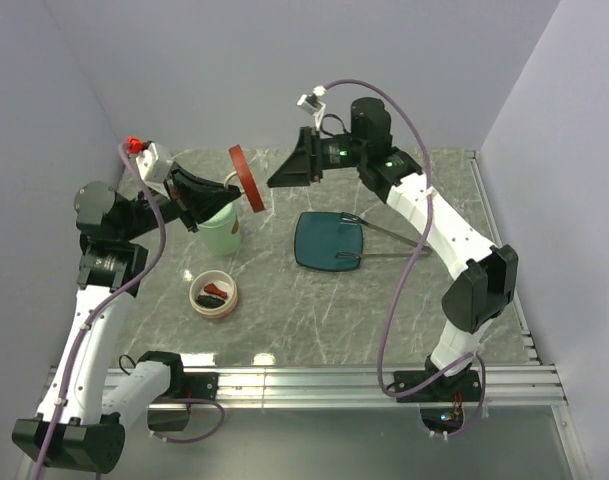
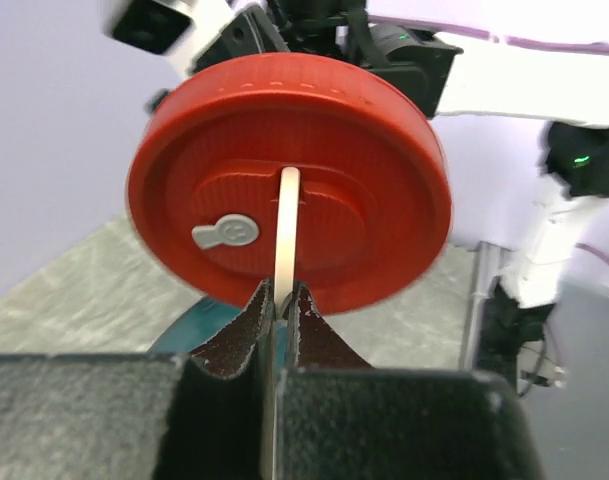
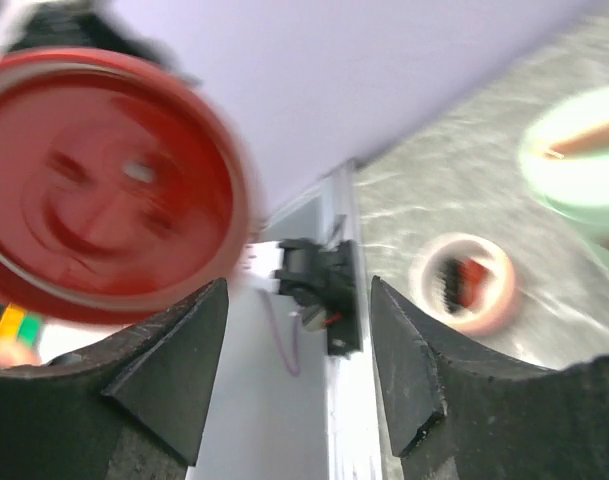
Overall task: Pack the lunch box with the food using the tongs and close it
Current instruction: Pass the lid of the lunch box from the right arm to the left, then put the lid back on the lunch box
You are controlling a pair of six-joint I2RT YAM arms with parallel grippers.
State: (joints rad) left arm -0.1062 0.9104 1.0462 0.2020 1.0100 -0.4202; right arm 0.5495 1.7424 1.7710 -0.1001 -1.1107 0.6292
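Observation:
The dark-red round lid (image 1: 246, 178) hangs on edge in the air above the mint-green pot (image 1: 221, 230). My left gripper (image 2: 281, 292) is shut on the lid's thin cream strap (image 2: 287, 230), and the lid (image 2: 289, 190) faces its camera. My right gripper (image 3: 299, 290) stands open just right of the lid (image 3: 104, 185), holding nothing. The cream bowl (image 1: 213, 295) sits on the table with red and dark food (image 1: 214, 293) inside. The silver tongs (image 1: 384, 232) lie across the right edge of the teal plate (image 1: 329, 240).
The pot (image 3: 579, 160) is closed and blurred in the right wrist view. The bowl (image 3: 464, 285) lies near the front rail. Grey walls close in the left, back and right. An aluminium rail (image 1: 334, 380) runs along the near edge.

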